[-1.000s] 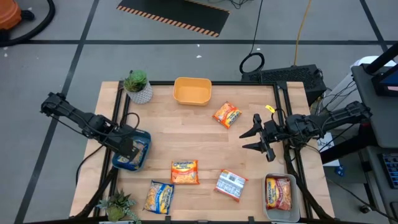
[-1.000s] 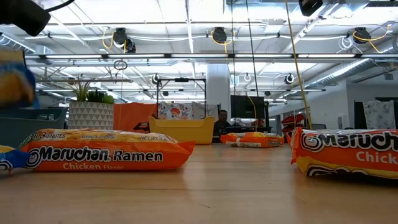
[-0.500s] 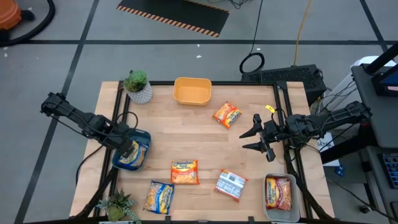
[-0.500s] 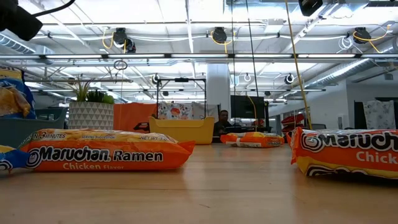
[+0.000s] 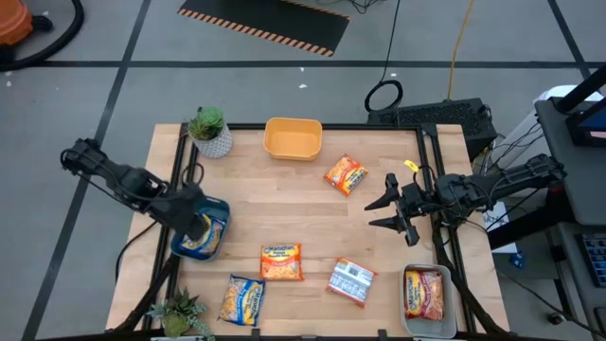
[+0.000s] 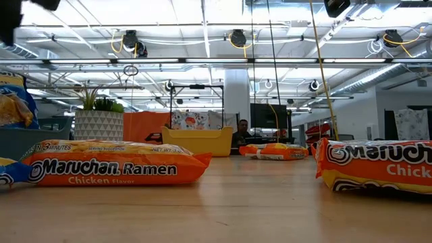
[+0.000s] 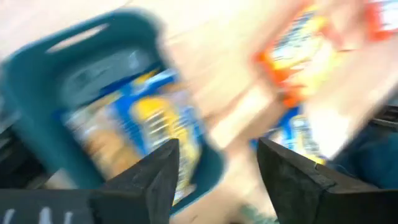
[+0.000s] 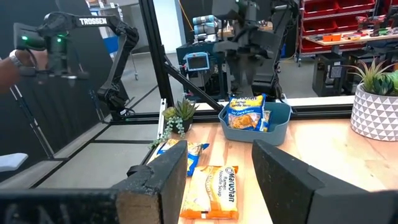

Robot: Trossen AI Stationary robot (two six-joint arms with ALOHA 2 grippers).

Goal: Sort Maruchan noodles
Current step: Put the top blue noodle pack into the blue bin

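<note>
A blue and yellow noodle packet (image 5: pixel 201 235) lies in the blue bin (image 5: pixel 223 213) at the table's left edge, leaning on the bin's wall in the low view (image 6: pixel 13 101). My left gripper (image 5: pixel 189 210) hangs open and empty above that bin (image 7: pixel 37 118). My right gripper (image 5: pixel 383 211) waits open and empty at the right side. On the table lie two orange packets (image 5: pixel 345 174) (image 5: pixel 281 261), a blue and yellow one (image 5: pixel 243 299) and a blue and white one (image 5: pixel 352 281). A red packet (image 5: pixel 424 294) lies in the clear bin (image 5: pixel 407 327).
A yellow bin (image 5: pixel 293 138) stands at the far edge, with a potted plant (image 5: pixel 209 131) beside it. Another plant (image 5: pixel 178 313) stands at the near left corner. Bare wood lies in the table's middle. People and another arm show beyond the table in the right wrist view.
The blue and yellow packet has come down from the air under my left gripper into the blue bin, where it now leans still. My left gripper has gone up and a little toward the table's far edge, away from the packet.
</note>
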